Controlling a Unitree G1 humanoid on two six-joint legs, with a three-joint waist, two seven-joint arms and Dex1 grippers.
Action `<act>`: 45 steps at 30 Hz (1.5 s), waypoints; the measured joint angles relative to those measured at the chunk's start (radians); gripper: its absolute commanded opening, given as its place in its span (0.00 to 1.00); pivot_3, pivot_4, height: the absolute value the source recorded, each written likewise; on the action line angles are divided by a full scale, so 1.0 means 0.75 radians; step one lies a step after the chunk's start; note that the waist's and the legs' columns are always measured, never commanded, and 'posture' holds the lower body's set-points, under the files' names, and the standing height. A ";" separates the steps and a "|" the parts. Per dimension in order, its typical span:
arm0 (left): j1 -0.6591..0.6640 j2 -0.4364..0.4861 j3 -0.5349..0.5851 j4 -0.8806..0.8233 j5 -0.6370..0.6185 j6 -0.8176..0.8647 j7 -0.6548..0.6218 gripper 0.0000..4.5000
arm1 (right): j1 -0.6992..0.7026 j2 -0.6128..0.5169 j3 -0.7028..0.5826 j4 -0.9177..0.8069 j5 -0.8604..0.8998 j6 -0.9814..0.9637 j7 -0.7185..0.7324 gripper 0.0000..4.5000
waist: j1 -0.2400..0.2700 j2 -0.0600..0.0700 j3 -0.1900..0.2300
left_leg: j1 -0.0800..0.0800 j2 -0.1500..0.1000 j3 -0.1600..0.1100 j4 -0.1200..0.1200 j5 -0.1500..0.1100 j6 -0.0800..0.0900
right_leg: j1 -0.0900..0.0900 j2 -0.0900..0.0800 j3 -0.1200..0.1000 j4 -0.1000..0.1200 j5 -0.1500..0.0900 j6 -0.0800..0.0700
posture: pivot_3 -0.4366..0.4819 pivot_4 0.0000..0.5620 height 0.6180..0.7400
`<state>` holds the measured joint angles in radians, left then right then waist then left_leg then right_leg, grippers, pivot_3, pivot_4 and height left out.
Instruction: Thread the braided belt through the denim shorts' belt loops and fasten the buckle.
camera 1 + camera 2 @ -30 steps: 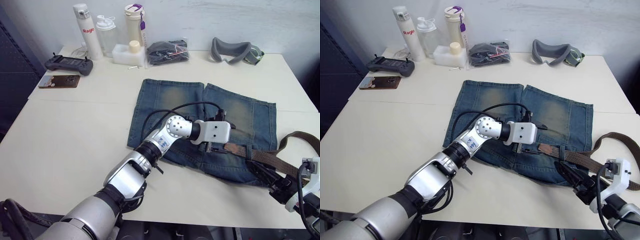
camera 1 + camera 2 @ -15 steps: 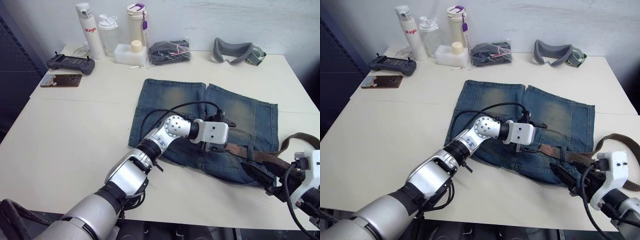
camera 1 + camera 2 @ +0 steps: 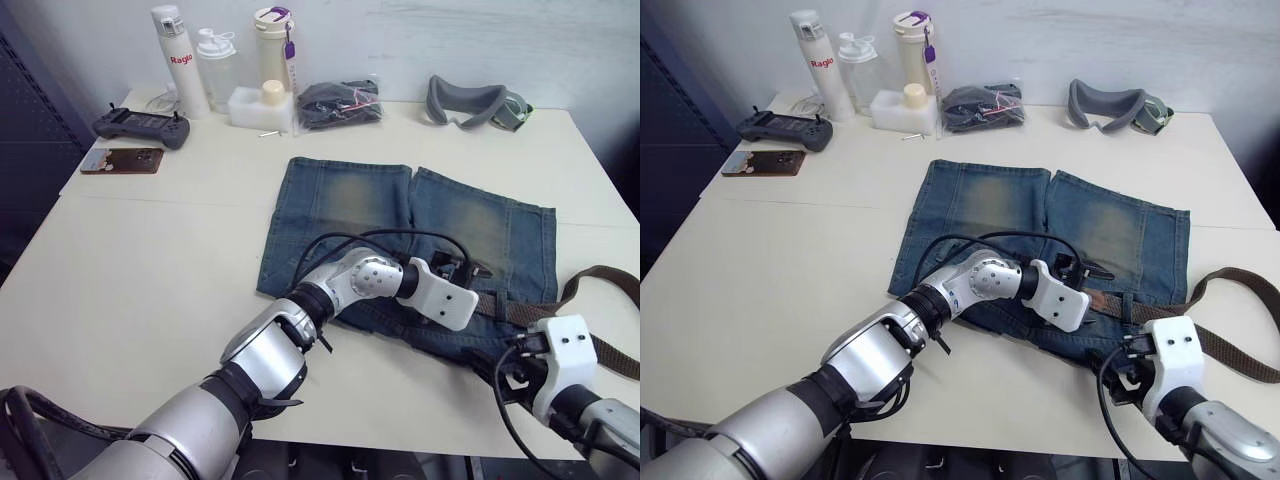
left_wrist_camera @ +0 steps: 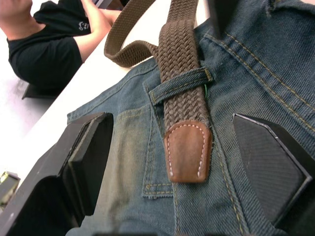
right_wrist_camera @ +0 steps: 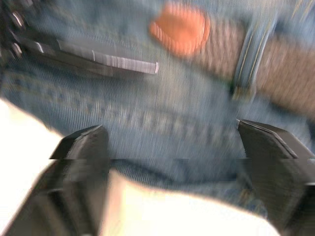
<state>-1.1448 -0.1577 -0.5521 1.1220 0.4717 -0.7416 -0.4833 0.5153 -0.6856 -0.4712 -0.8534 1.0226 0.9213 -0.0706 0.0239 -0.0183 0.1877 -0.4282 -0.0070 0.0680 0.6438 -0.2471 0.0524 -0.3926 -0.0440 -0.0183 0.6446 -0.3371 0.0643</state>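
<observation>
With one loop (image 4: 180,84) threaded and both grippers' jaws released, the left gripper (image 4: 184,162) should pinch the belt (image 4: 179,44) tip low in frame, pulling flat across the shorts (image 3: 350,200).

Your left arm (image 3: 300,335): silver metallic segments, black joint rings, round silver elbow housing with small dark screw holes, white boxy wrist block (image 3: 442,297). Black cable (image 3: 380,236) loops from forearm to wrist. Small blue marking on forearm label. Your right arm: white rounded wrist housing (image 3: 560,352) with dark screw dots, black cable alongside. Each gripper's fingers (image 4: 86,152) matte black, angular, wedge-shaped.
</observation>
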 measured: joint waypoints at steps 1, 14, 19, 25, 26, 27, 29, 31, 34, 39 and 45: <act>-0.003 0.001 0.001 0.000 0.002 -0.001 0.005 0.94 | 0.002 0.031 -0.001 0.008 -0.002 0.001 -0.022 0.49 | 0.000 0.000 0.000 | 0.000 0.000 0.000 0.001 0.000 0.000 | 0.000 0.000 0.000 0.000 0.000 0.000 | 0.48 0.27 0.98; -0.014 -0.065 -0.113 0.070 0.168 0.100 0.206 0.94 | -0.059 0.143 -0.004 0.056 0.013 0.027 -0.109 0.00 | 0.000 0.001 -0.001 | 0.000 0.000 0.000 0.003 0.000 0.001 | 0.001 0.000 0.000 0.002 0.000 0.001 | 0.48 0.27 0.98; -0.019 -0.070 -0.114 0.087 0.165 0.112 0.217 0.94 | -0.056 0.153 0.000 0.056 0.012 0.038 -0.123 0.00 | -0.002 0.001 -0.001 | 0.001 0.000 0.000 0.003 0.000 0.001 | 0.002 0.000 0.000 0.002 0.000 0.001 | 0.48 0.27 0.98; -0.022 -0.073 -0.123 0.091 0.162 0.180 0.223 0.73 | -0.075 0.160 0.004 0.056 0.011 0.054 -0.126 0.00 | -0.006 -0.001 -0.002 | 0.003 0.000 0.000 0.003 0.000 0.001 | 0.003 0.000 0.000 0.002 0.000 0.000 | 0.48 0.27 0.98; -0.022 -0.073 -0.125 0.093 0.163 0.194 0.229 0.65 | -0.080 0.162 0.007 0.056 0.011 0.054 -0.126 0.00 | -0.007 -0.001 -0.002 | 0.003 0.000 0.000 0.003 0.000 0.001 | 0.003 0.000 0.000 0.002 0.000 0.000 | 0.48 0.27 0.98; -0.022 -0.073 -0.127 0.097 0.165 0.210 0.235 0.56 | -0.084 0.163 0.013 0.056 0.011 0.055 -0.126 0.00 | -0.008 -0.001 -0.002 | 0.003 0.000 0.000 0.003 0.000 0.001 | 0.003 0.000 0.000 0.002 0.000 0.000 | 0.48 0.27 0.98; -0.022 -0.073 -0.127 0.100 0.165 0.230 0.241 0.36 | -0.088 0.163 0.022 0.056 0.009 0.057 -0.126 0.00 | -0.009 -0.001 -0.002 | 0.003 0.000 0.000 0.003 0.000 0.001 | 0.003 0.000 0.000 0.002 0.000 0.000 | 0.48 0.27 0.98; -0.022 -0.072 -0.123 0.099 0.163 0.240 0.248 0.15 | -0.090 0.163 0.027 0.059 0.006 0.060 -0.125 0.00 | -0.010 -0.001 -0.002 | 0.003 0.000 0.000 0.003 0.000 0.001 | 0.002 0.000 0.000 0.003 0.000 0.000 | 0.48 0.27 0.98; -0.022 -0.068 -0.103 0.089 0.156 0.247 0.251 0.02 | -0.102 0.163 0.039 0.085 -0.004 0.068 -0.124 0.00 | -0.008 -0.001 -0.002 | 0.003 0.000 0.000 0.003 0.000 0.001 | 0.002 0.000 0.000 0.003 0.000 0.000 | 0.48 0.27 0.98; -0.014 -0.021 -0.080 0.020 0.143 0.244 0.209 0.02 | -0.129 0.163 0.042 0.098 -0.009 0.083 -0.122 0.00 | -0.009 -0.001 -0.002 | 0.003 0.000 0.000 0.003 0.000 0.000 | 0.002 0.000 0.000 0.004 0.000 0.000 | 0.48 0.27 0.98; 0.046 0.103 0.003 -0.254 0.015 0.286 -0.013 0.02 | -0.164 0.162 0.048 0.117 -0.023 0.096 -0.106 0.00 | -0.016 0.000 -0.003 | 0.003 0.000 0.000 0.003 0.000 0.000 | 0.002 0.000 0.000 0.005 0.000 -0.001 | 0.48 0.27 0.98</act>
<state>-1.1105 -0.0802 -0.5496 0.9315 0.4831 -0.5272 -0.4934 0.3927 -0.5641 -0.4355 -0.7658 1.0056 0.9937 -0.1503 0.0122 -0.0183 0.1857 -0.4260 -0.0069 0.0683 0.6458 -0.2471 0.0525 -0.3912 -0.0443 -0.0180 0.6480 -0.3373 0.0635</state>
